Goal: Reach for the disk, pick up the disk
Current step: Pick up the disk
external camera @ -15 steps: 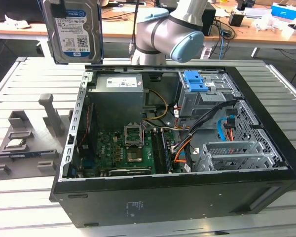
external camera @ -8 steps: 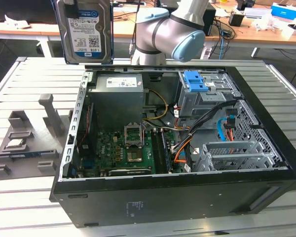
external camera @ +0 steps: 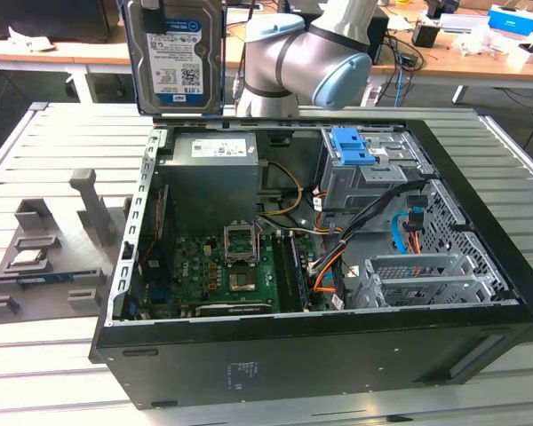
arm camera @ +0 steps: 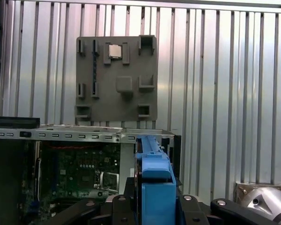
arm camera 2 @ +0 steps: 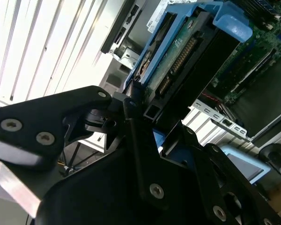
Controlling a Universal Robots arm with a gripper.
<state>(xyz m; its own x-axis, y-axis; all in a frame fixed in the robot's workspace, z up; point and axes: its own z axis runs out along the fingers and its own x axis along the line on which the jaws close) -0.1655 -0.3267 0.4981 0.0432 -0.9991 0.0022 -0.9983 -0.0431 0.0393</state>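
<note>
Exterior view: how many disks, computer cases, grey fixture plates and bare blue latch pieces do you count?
disk: 1
computer case: 1
grey fixture plate: 1
blue latch piece: 1
Total: 4

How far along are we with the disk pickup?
Reach and grasp look done: the pincer is shut on the disk by its blue bracket. In hand: the disk hangs upright, raised clear of the open computer case. Nothing of the pickup appears left.

You see the disk [external camera: 178, 58] cut off by the exterior view's top edge, and the arm [external camera: 302, 58] likewise.
</note>
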